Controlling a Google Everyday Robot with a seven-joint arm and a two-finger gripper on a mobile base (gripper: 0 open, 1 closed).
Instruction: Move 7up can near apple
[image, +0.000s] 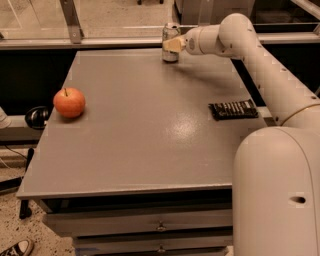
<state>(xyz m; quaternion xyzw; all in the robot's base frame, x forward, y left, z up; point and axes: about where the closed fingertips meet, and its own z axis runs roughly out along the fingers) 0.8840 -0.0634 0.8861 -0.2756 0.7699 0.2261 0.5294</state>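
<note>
The 7up can (170, 36), silvery with a silver top, stands upright at the far edge of the grey table (140, 130), right of its middle. My gripper (173, 45) is at the can, reaching in from the right, and its tan tip overlaps the can's lower front. The orange-red apple (69, 102) with a dark stem sits near the table's left edge, far from the can and the gripper.
A flat black object (233, 109) lies near the table's right edge. My white arm (260, 65) spans the right side and my base (277, 195) fills the lower right. A glass partition runs behind the table. Drawers sit under the front edge.
</note>
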